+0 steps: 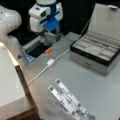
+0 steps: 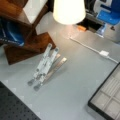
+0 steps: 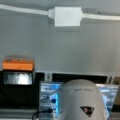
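At table's far edge, hovering above a small orange block (image 1: 48,50): gripper (image 1: 51,33), white and blue; finger spread not discernible. Lying just beside the block, running across the grey table (image 1: 100,87): white cable (image 1: 40,72) with an inline box (image 3: 67,16). Sitting at a front view's right, lid raised: compartmented case (image 1: 96,50). Resting near a front view's bottom: folding metal stand (image 1: 67,100), beside a wooden shelf (image 2: 27,32). Glowing above: lamp shade (image 2: 68,10).

The grey worktop (image 1: 100,87) before me carries an open compartment box (image 1: 96,52), a folding metal stand (image 1: 67,100), a white cable with its adapter block (image 1: 50,62), and a small orange block (image 1: 48,50) at its far edge.
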Available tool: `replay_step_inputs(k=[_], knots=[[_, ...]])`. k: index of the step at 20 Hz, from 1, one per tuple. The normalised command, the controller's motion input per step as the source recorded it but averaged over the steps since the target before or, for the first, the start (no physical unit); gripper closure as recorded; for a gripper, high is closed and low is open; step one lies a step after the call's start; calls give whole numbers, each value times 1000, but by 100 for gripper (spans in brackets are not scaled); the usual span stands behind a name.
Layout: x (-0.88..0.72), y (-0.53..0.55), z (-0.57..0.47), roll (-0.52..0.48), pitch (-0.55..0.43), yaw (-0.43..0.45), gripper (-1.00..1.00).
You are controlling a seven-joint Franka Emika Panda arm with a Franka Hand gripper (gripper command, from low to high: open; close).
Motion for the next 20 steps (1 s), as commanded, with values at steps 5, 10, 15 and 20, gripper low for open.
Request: replay_step_inputs(k=[5, 10, 15, 20], knots=[[-413, 195, -197, 153, -117, 45, 100], [-347, 123, -192, 98, -149, 26, 100], [-307, 42, -217, 83, -180, 5, 100], [-329, 44, -219, 91, -215, -13, 100]])
